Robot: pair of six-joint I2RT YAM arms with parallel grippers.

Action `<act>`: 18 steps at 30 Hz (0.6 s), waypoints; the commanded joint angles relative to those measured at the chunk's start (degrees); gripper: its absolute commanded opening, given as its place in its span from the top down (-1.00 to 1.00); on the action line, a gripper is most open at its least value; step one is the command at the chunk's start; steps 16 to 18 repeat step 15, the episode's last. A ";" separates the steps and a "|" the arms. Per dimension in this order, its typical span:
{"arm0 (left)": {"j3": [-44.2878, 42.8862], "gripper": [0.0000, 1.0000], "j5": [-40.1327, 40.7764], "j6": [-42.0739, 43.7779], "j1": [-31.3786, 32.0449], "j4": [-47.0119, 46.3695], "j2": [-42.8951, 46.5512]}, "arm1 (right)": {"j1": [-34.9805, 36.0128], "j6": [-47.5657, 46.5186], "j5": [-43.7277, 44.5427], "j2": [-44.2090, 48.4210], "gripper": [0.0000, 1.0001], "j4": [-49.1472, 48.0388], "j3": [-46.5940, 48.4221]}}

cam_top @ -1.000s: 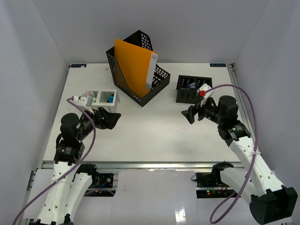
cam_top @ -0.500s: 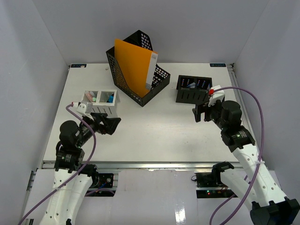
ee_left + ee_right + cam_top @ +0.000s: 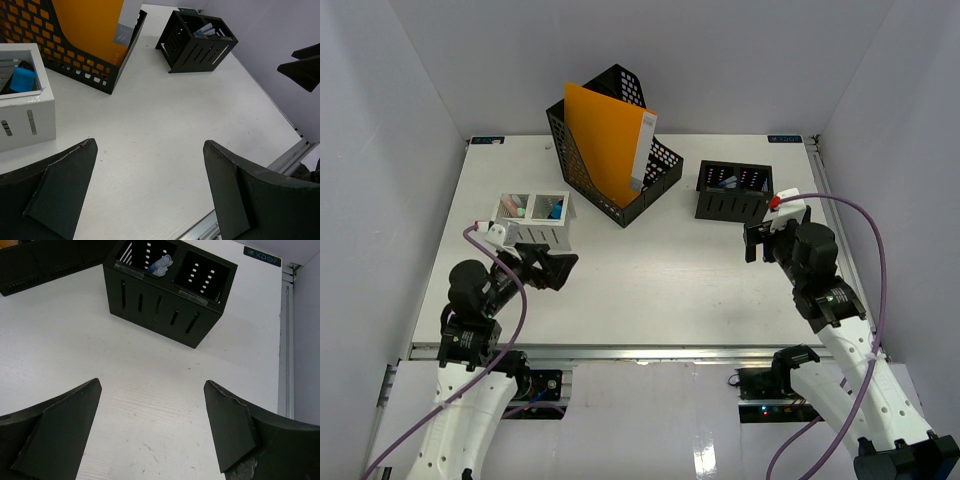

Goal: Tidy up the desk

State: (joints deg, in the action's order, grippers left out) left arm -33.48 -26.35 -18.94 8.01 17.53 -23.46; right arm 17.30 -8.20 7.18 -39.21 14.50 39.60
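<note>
1. The desk (image 3: 650,290) is the white tabletop that fills the floor of the white-walled booth, with its silvery rail (image 3: 620,350) along the near edge just beyond the two arm bases
2. The left gripper (image 3: 552,263) hovers over the near-left part of the desk; its fingers are spread wide, and only bare tabletop shows between them
3. Just beyond it stands a white two-compartment organiser (image 3: 535,218), apart from the fingers, with a blue item (image 3: 22,79) in one compartment
4. The right gripper (image 3: 756,243) hangs over the right side of the desk, its fingers likewise wide apart over bare white surface
5. A black slotted caddy (image 3: 732,192) with two compartments sits just ahead of it, not touching; a pale blue-tipped item (image 3: 161,265) lies in one compartment
6. At the back centre a black mesh magazine file (image 3: 662,165) stands at an angle, with an orange folder (image 3: 600,140) upright inside and rising above its rim
</note>
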 commanded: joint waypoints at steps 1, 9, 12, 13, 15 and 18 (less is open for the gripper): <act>0.16 -0.96 -0.02 0.58 0.16 -0.92 0.17 | -0.25 -1.64 2.49 1.06 -0.81 -3.51 -1.00; 0.42 -0.96 0.07 0.58 0.16 -0.91 0.08 | -0.25 -1.73 2.83 1.51 -0.80 -4.37 -1.88; 0.52 -0.96 0.07 0.66 0.16 -0.91 0.08 | -0.25 -1.74 3.20 1.50 -0.80 -4.59 -2.27; 0.52 -0.96 0.11 0.66 0.12 -0.88 0.08 | -0.25 -1.81 3.28 1.47 -0.80 -4.78 -2.46; 0.59 -0.96 0.16 0.66 0.14 -0.90 0.15 | -0.25 -2.04 3.37 1.42 -0.80 -5.21 -2.89; 0.59 -0.96 0.16 0.66 0.14 -0.90 0.15 | -0.25 -2.04 3.37 1.42 -0.80 -5.21 -2.89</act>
